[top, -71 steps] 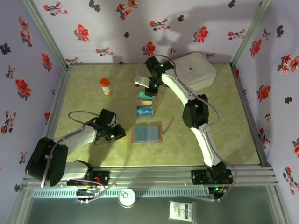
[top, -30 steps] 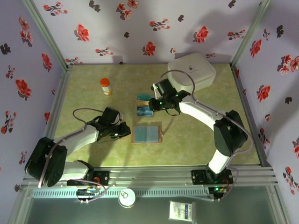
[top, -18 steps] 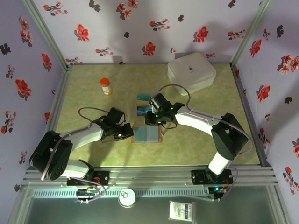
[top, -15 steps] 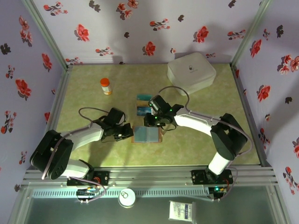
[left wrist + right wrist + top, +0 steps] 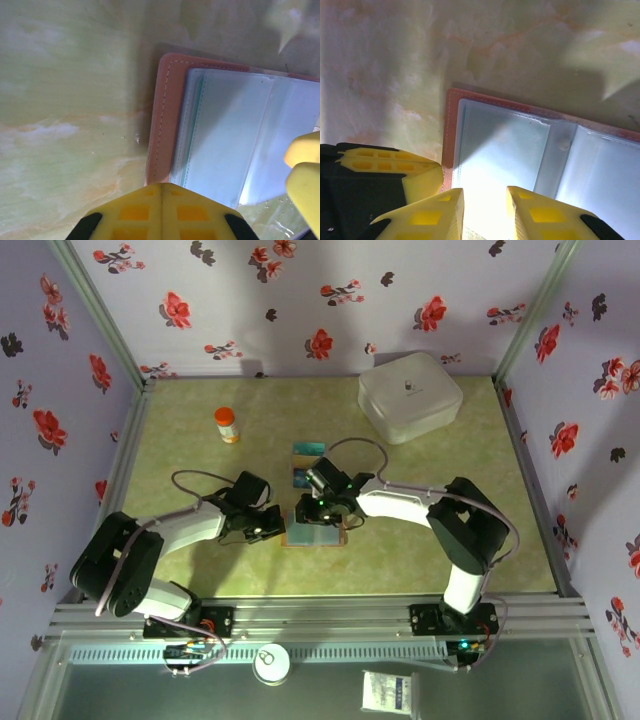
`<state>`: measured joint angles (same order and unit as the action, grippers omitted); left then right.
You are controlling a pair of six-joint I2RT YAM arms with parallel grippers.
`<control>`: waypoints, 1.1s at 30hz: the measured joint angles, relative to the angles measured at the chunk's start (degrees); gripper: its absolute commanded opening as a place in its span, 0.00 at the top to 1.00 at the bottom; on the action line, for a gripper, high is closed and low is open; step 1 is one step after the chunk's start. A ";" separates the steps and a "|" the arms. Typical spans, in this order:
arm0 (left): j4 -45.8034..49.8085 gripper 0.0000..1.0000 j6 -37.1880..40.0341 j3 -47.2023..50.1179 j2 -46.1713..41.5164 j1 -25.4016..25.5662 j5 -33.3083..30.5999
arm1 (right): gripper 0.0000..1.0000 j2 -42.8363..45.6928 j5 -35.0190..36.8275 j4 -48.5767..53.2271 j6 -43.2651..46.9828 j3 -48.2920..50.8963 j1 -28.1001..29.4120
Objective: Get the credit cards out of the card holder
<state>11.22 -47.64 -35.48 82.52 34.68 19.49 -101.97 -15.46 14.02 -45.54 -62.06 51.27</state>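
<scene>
- Holder (image 5: 318, 531) lies open and flat on the table (image 5: 429, 555), near the front middle. Its blue-grey inside faces up, with a brown border around the clear sleeves.
- Left gripper (image 5: 273, 530) sits at the holder's left edge. Its yellow fingers (image 5: 130, 212) are pressed together with no gap and nothing between them. In the left wrist view the tips meet the brown border at one corner.
- Right gripper (image 5: 482, 210) is low over the holder, close beside the left gripper. Its fingers (image 5: 545, 215) stand a little apart and hold nothing, and the clear sleeve shows through the gap.
- Whether the right fingertips touch the sleeve I cannot tell.
- Cards (image 5: 308, 448), teal, lie on the table just behind the holder, one past the other toward the back, clear of both grippers.
- Bottle (image 5: 228, 424) with an orange cap stands at back left, and a white box (image 5: 410, 395) at back right. Both are well apart from the holder.
</scene>
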 measured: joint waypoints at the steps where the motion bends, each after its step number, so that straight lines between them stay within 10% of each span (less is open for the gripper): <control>1: 0.00 1.00 0.00 0.00 0.02 0.00 0.00 | 0.71 -0.22 -0.13 -0.13 -0.17 0.00 0.11; 33: 2.38 1.00 0.22 -0.33 0.90 0.00 -0.44 | 0.72 -0.52 2.32 1.20 -1.64 2.84 0.87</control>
<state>13.61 -47.42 -35.81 83.42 34.68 19.05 -102.50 -13.15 15.22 -47.18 -59.22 52.14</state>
